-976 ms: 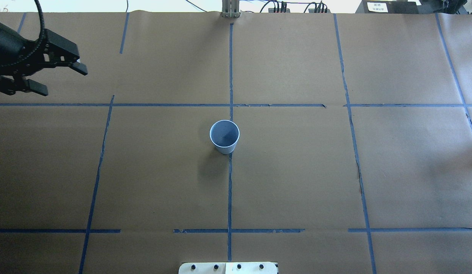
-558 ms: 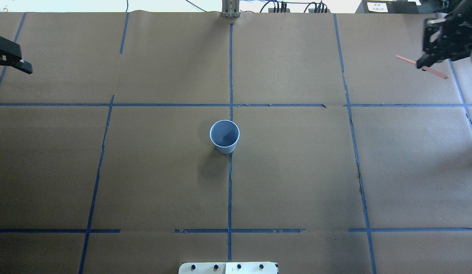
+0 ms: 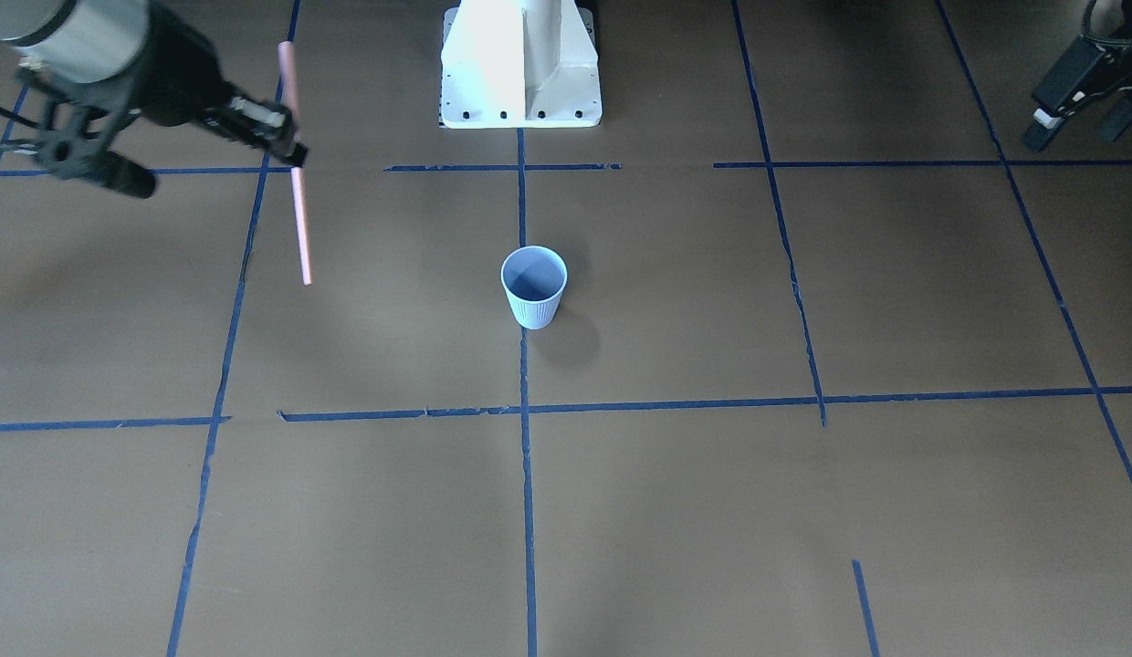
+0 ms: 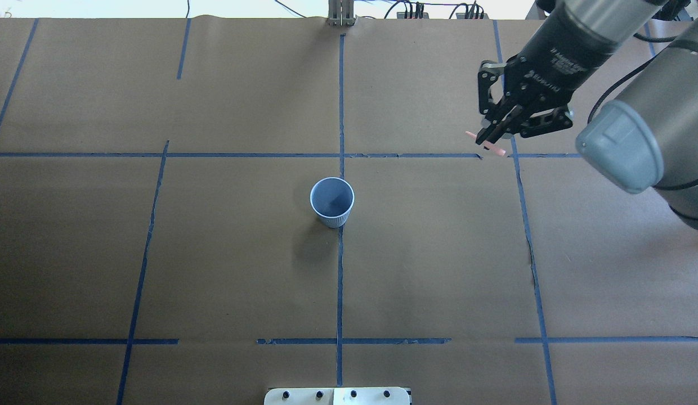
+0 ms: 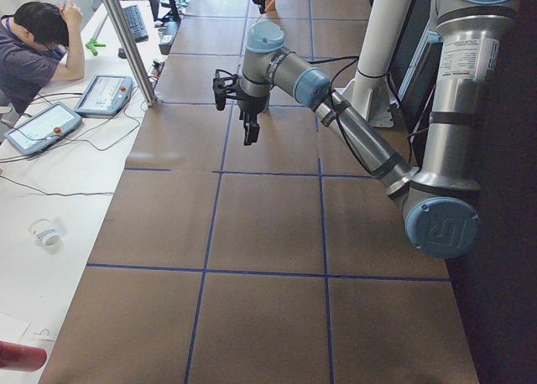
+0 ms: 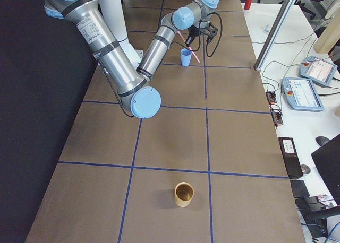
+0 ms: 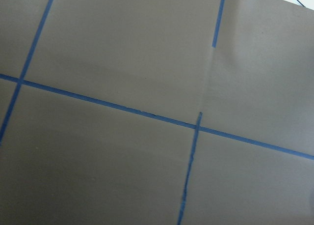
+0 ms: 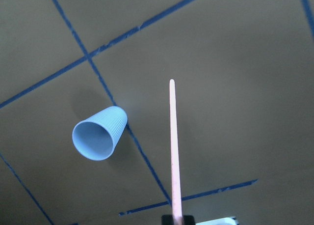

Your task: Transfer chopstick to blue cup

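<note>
Brown paper covers the bench (image 3: 712, 511), crossed by blue tape lines (image 3: 520, 456).

Front-facing view: the right gripper (image 3: 293, 146) is at 10 o'clock of the blue cup (image 3: 534, 288), clear of the bench and clamped on the chopstick (image 3: 301, 228). The stick runs near vertical in the picture, upper end above the gripper, and lower tip at 9 o'clock of the cup and well apart from it. Cup upright on the centre tape line, at 6 o'clock of the white robot base (image 3: 520, 68). The left gripper (image 3: 1077, 128) is at the 2 o'clock edge, fingers apart, holding nothing.

Overhead view: right gripper at 2 o'clock of the cup, fingers together on the stick. Only short pink ends show either side of them. Left gripper out of view.

Left side view: the near arm reaches out over the bench, its gripper pointing down. A person (image 5: 33, 49) sits at a side desk at 10 o'clock.

Right side view: chopstick slants just above the cup in the picture; I cannot tell the gap from here. A tan cup (image 6: 184, 194) stands upright near the 6 o'clock end of the bench.

Left wrist view: paper and tape only.

Right wrist view: chopstick runs up from the gripper at 6 o'clock, with the cup at 9 o'clock of it, apart, its mouth facing the camera.
</note>
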Action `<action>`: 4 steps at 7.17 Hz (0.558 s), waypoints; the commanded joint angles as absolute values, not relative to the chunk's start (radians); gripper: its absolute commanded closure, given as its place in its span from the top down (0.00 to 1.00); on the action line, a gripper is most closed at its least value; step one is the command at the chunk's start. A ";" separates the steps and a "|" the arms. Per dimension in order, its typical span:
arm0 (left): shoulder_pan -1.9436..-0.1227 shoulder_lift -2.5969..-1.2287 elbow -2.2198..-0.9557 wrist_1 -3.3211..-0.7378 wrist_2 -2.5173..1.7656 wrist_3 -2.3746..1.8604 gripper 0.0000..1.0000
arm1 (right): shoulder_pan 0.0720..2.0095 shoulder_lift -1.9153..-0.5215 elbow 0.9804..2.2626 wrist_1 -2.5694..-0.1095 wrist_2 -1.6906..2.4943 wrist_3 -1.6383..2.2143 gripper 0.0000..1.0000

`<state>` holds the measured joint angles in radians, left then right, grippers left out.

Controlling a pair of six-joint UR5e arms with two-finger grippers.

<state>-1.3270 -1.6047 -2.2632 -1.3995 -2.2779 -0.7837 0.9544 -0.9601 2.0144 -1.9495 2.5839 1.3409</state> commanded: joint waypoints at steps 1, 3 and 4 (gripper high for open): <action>-1.359 -1.553 -2.252 -1.331 -2.278 -0.650 1.00 | 0.785 -0.921 1.976 -1.716 2.527 1.604 0.00; -1.410 -1.551 -2.249 -1.240 -2.275 -0.513 1.00 | 0.708 -0.803 1.877 -1.707 2.461 1.638 0.00; -1.411 -1.543 -2.250 -1.232 -2.275 -0.509 1.00 | 0.692 -0.755 1.829 -1.703 2.438 1.644 0.00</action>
<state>-1.3995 -1.5507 -2.2502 -1.2565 -2.2756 -0.5432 0.7248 -0.8177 1.8889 -1.7127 2.4684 1.6292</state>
